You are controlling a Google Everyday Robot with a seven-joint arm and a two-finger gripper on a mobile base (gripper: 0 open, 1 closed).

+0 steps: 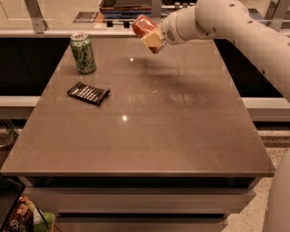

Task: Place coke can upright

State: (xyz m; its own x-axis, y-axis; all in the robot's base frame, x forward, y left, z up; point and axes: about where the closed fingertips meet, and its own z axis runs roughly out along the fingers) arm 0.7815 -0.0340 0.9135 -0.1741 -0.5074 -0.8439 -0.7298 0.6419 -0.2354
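Hand [152, 37] grips small orange-red metal drink can [142, 25]
Tilted in air, right of the green metal can [82, 53]. Likely light and slippery; hold its round sides.

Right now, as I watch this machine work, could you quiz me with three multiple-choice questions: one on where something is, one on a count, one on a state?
1. Where is the coke can?
A. on the floor
B. in the pincer, above the far side of the table
C. inside a drawer

2. How many drink cans are on or over the table?
A. one
B. two
C. four

3. How does the green can stand?
A. upright
B. on its side
C. upside down

Answers:
1 B: the pincer grips it, tilted, off the tabletop.
2 B: only the coke can and the green can.
3 A: it rests on its base at the far left, beyond the black bar.
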